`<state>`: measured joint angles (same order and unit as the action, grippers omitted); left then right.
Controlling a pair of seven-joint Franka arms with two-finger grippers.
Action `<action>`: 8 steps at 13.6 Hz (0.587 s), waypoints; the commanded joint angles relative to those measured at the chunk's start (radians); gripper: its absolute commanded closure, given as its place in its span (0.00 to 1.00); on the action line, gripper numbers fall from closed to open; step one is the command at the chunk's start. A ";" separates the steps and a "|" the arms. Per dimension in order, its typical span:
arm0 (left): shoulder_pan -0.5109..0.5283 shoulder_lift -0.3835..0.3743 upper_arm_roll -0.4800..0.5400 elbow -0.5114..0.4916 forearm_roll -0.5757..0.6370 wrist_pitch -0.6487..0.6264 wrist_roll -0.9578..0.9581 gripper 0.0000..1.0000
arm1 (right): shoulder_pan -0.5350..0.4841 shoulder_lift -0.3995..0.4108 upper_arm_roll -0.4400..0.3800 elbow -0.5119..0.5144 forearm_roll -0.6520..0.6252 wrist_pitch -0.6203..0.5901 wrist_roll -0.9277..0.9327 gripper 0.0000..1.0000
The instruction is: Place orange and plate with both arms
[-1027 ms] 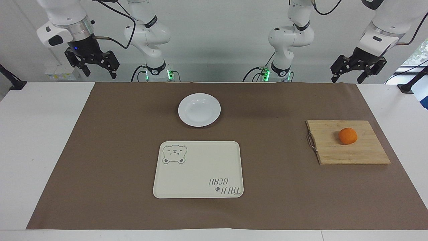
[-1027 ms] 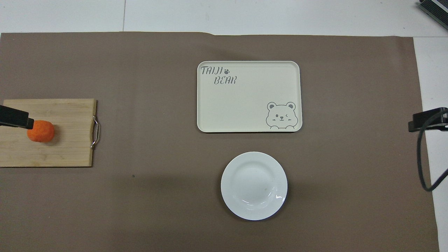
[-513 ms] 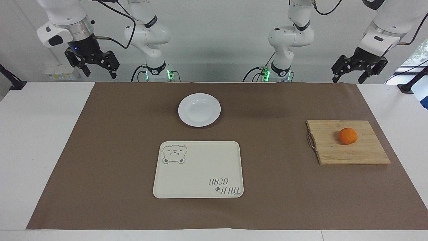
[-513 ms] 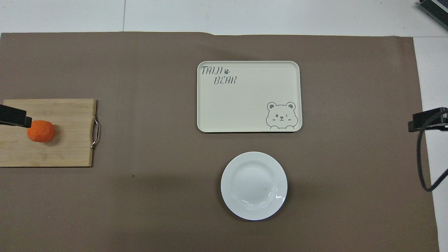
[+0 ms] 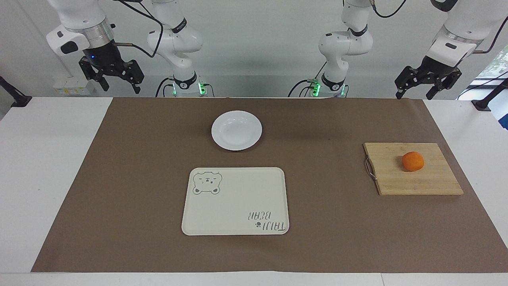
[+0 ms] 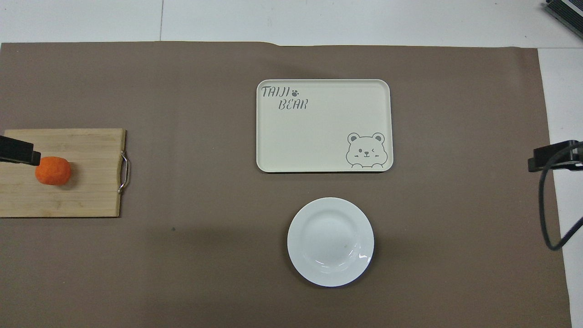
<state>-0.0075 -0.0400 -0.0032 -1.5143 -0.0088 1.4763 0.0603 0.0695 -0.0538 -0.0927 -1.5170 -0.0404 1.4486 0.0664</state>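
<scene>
Nothing grasped yet: small round orange fruit (image 5: 412,161) near bamboo board's (image 5: 412,180) middle; glossy white round plate (image 5: 236,130) untouched. Left hand (image 5: 428,82), right hand (image 5: 111,74) raised, open, empty. Descent required next.

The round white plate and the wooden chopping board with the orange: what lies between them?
Only bare brown paper mat between white plate and wooden board; the overhead view shows it.

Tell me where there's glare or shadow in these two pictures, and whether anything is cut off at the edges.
Overhead view: glare streaks on the plate at its rim nearest the robots; a soft broad shadow on the brown mat beside it; the cutting board is cut off at the frame edge. Facing view: even light, a faint shadow beside the orange, both arms cropped at the top.
</scene>
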 commanded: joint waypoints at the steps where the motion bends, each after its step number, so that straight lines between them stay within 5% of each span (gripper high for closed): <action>1: 0.011 -0.040 -0.001 -0.059 -0.011 0.036 0.006 0.00 | -0.005 -0.009 -0.001 -0.008 0.022 0.007 -0.020 0.00; 8: 0.014 -0.057 -0.001 -0.086 -0.011 0.050 0.004 0.00 | -0.004 -0.014 -0.001 -0.014 0.022 0.003 -0.022 0.00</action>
<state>-0.0060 -0.0566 -0.0025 -1.5444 -0.0088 1.4926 0.0603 0.0707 -0.0538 -0.0927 -1.5176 -0.0404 1.4486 0.0664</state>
